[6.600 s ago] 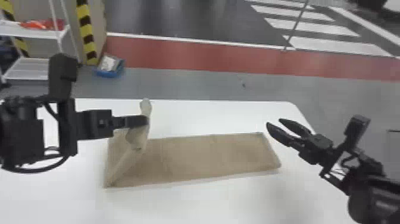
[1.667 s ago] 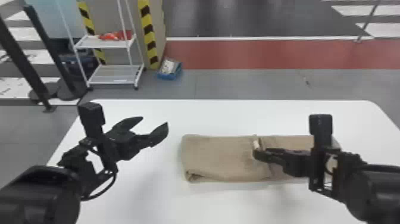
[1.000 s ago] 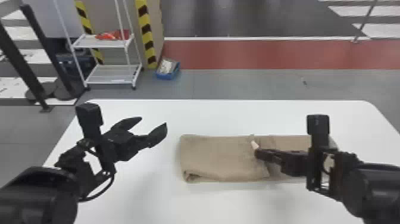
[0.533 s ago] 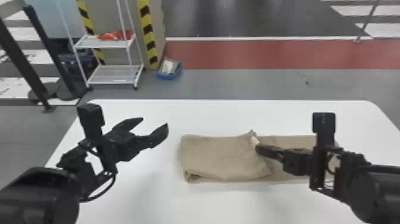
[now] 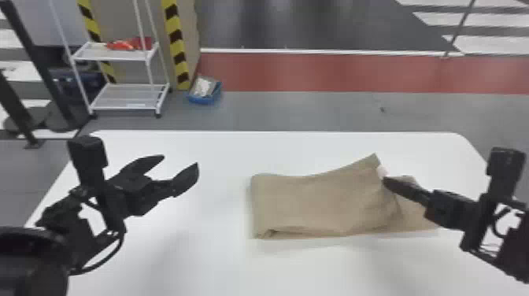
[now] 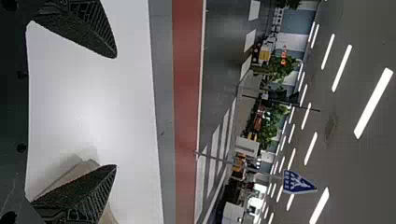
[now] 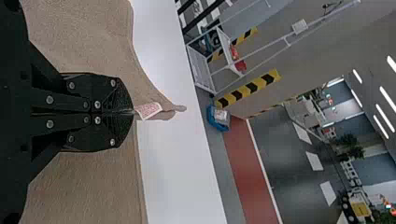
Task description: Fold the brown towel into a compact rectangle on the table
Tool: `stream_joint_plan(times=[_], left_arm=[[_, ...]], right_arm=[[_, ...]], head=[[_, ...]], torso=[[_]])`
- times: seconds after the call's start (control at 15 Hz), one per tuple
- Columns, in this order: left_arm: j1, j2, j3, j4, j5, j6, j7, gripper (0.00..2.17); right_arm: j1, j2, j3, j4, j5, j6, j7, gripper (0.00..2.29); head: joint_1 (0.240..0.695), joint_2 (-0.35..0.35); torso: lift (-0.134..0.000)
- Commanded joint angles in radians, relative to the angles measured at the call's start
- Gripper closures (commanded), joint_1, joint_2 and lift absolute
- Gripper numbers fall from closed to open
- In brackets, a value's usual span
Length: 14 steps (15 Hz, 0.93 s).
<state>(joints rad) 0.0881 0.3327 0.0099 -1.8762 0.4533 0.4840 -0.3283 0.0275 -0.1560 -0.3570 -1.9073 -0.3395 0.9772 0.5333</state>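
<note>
The white surface is the biggest thing here, and on it, over toward the robot's right, lies the brown towel, its long axis running side to side across the robot's front. Its upper layer is lifted at the far corner, a lower stretch reaching out beneath toward the robot's right. I'd call it part folded. The right gripper is clenched on that raised corner, with most of the towel to its left, so the right arm is plainly the nearer. The left gripper hangs spread and empty, well apart from the towel's left end. A small pale tag pokes out at the right fingertips. I'd guess the corner must go rightward and down, squared along that long axis, or the layer may skew.
</note>
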Motion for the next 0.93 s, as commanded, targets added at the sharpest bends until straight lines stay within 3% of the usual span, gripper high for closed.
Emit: stream_joint_plan(times=[0.0, 0.2, 0.33, 0.53, 0.67, 0.73, 0.87], left_arm=[[-0.002, -0.001, -0.005, 0.003, -0.001, 0.0, 0.0, 0.04], [-0.004, -0.001, -0.013, -0.001, -0.004, 0.006, 0.005, 0.04], [-0.001, -0.001, -0.011, -0.008, -0.008, 0.018, 0.006, 0.04], [0.004, -0.001, -0.01, -0.012, -0.01, 0.028, 0.006, 0.04], [0.004, -0.001, -0.007, -0.026, -0.01, 0.037, 0.008, 0.04], [0.004, -0.001, -0.007, -0.027, -0.01, 0.037, 0.008, 0.04], [0.002, -0.003, -0.011, -0.027, -0.015, 0.037, 0.008, 0.04]], right_arm=[[-0.031, -0.027, 0.007, 0.097, 0.027, -0.002, 0.011, 1.24], [-0.034, -0.025, 0.036, 0.103, 0.043, -0.014, 0.014, 1.24], [-0.001, -0.027, 0.012, 0.028, 0.008, -0.011, 0.014, 1.24], [0.041, -0.051, -0.109, -0.047, -0.093, 0.001, 0.014, 1.24], [0.057, -0.086, -0.204, -0.018, -0.144, -0.011, 0.02, 1.24], [0.046, -0.108, -0.209, 0.036, -0.142, -0.014, 0.034, 1.24], [0.018, -0.108, -0.163, 0.114, -0.099, -0.045, 0.054, 1.24]], head=[[0.695, -0.082], [0.695, -0.104], [0.695, -0.099], [0.695, -0.102], [0.695, -0.139], [0.695, -0.161], [0.695, -0.196]], torso=[[-0.124], [-0.124], [-0.124], [-0.124], [-0.124], [-0.124], [-0.124]])
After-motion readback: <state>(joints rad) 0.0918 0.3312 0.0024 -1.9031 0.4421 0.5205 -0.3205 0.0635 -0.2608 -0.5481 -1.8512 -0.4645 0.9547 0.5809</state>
